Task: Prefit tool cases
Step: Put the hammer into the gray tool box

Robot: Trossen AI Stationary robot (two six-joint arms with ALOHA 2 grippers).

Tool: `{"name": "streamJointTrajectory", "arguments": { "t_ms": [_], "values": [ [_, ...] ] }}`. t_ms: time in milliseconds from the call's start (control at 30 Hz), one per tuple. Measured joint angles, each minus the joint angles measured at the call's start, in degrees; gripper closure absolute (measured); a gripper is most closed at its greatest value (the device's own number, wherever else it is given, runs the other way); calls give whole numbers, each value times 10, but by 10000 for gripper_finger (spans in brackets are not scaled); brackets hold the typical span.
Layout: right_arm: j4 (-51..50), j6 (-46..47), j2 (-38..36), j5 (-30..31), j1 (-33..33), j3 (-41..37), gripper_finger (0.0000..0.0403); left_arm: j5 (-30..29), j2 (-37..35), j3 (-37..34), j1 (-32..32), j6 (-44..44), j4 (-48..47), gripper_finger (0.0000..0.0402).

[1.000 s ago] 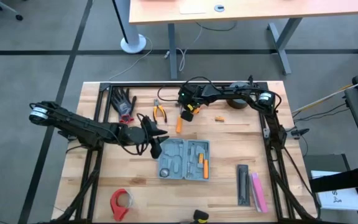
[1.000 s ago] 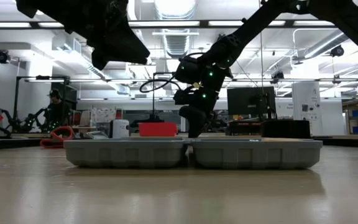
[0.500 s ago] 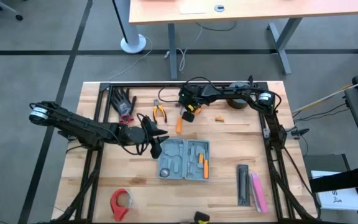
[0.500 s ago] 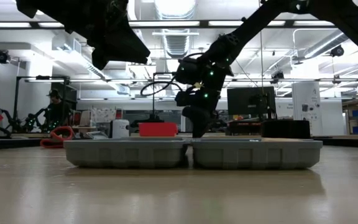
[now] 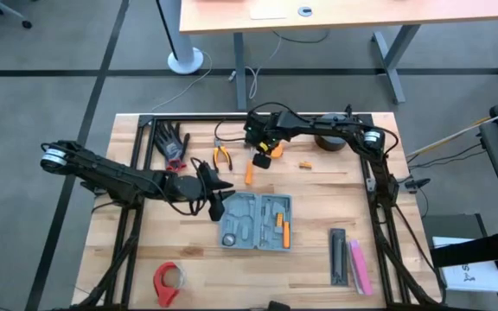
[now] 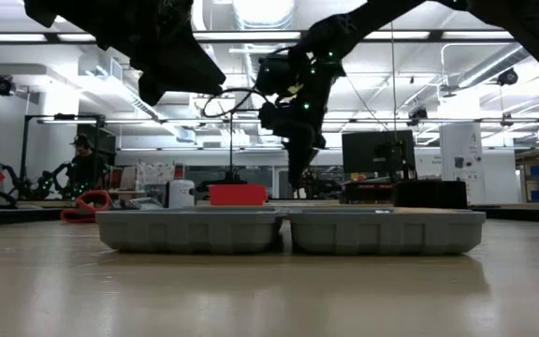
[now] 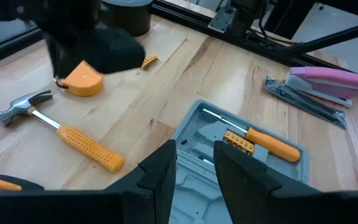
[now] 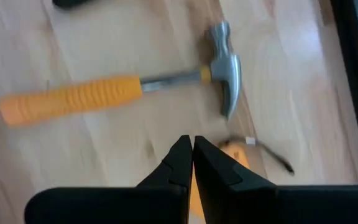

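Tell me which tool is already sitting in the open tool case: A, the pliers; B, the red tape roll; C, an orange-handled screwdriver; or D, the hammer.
C: the left wrist view shows an orange-handled screwdriver lying in the tool case, while the hammer lies out on the table, and in the high view the pliers and the red tape roll are also outside it.

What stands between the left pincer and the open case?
Nothing visible. The left pincer hangs at the case's near edge, and in its wrist view the tray shows unblocked past its fingers.
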Motion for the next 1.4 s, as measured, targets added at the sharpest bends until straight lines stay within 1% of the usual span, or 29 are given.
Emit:
{"name": "streamJointTrajectory", "arguments": {
  "t_ms": [200,300,500,567,667,733,800,867,933,1000,1067,1167,1267,1400],
  "values": [
    [-91,13,0,0,0,4,403,1,0,0,0,-11,1,287],
    [-139,5,0,0,0,-12,403,7,0,0,-1,-13,1,287],
    [-140,-33,0,1,-1,-62,399,13,0,0,-1,-13,7,287],
    [-137,-42,0,1,-1,-73,390,13,-2,0,-2,-13,7,287],
    [-142,-26,0,-2,1,-75,371,15,-9,0,-3,-13,8,287],
    [-155,-16,-2,-23,2,-76,359,15,-14,0,-3,-13,7,287],
    [-161,-4,-11,-57,8,-77,350,15,-16,0,-3,-13,7,287],
    [-157,5,-30,-80,19,-79,345,16,-17,0,-3,-13,1,287],
    [-154,13,-55,-79,33,-81,345,16,-16,6,-3,-16,-22,287],
    [-143,23,-83,-76,49,-87,349,16,-13,22,-3,-22,-64,287],
    [-123,31,-121,-74,64,-96,357,15,-10,44,-3,-24,-108,287],
    [-88,46,-182,-74,84,-117,369,2,-6,76,-2,-17,-142,287],
    [-61,68,-234,-73,99,-142,378,-3,-6,98,2,9,-146,287],
    [-52,105,-293,-72,116,-170,384,-4,-6,118,21,23,-163,287]
  ]
}}
